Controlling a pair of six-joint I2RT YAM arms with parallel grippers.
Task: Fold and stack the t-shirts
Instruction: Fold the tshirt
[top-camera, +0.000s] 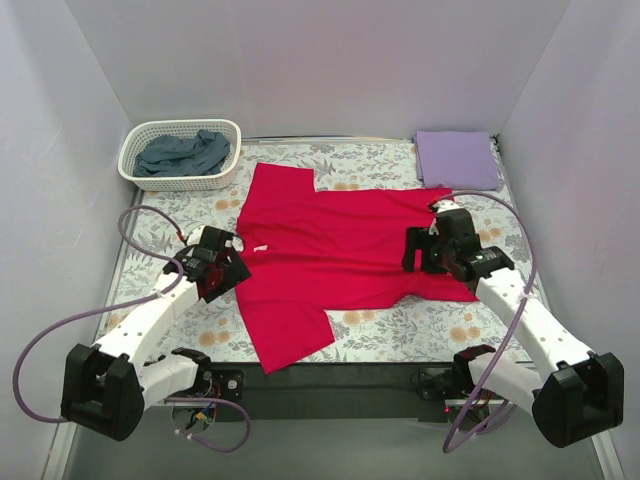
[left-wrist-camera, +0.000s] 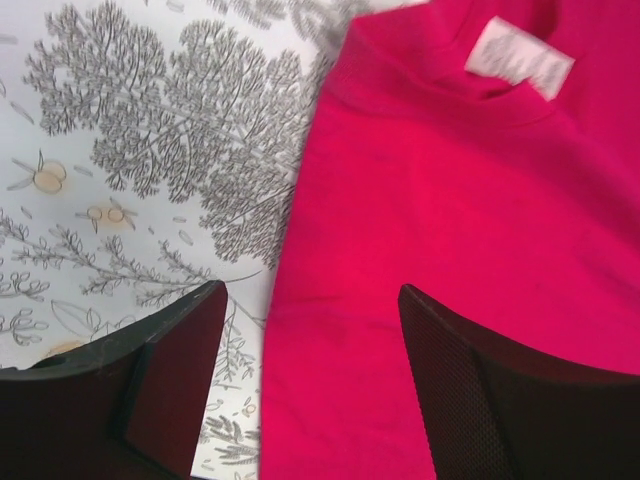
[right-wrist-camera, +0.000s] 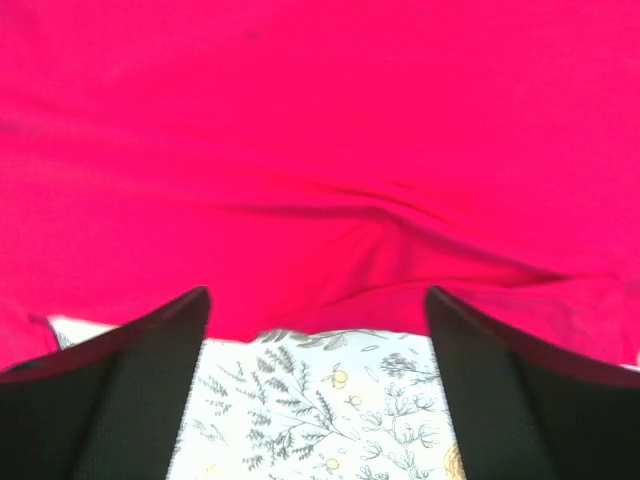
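Red t-shirt (top-camera: 330, 255), shoulder between left fingers (left-wrist-camera: 490, 400), hem beyond right fingers (right-wrist-camera: 100, 400)

The left gripper (top-camera: 224, 264) reaches toward one o'clock, jaws parted. The right gripper (top-camera: 418, 250) angles toward ten o'clock, jaws spread wide.

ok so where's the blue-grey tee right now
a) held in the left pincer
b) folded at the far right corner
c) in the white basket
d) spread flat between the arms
c: the blue-grey tee lies bunched in the white basket at the far left; the lavender tee is the folded one, the red tee the spread one
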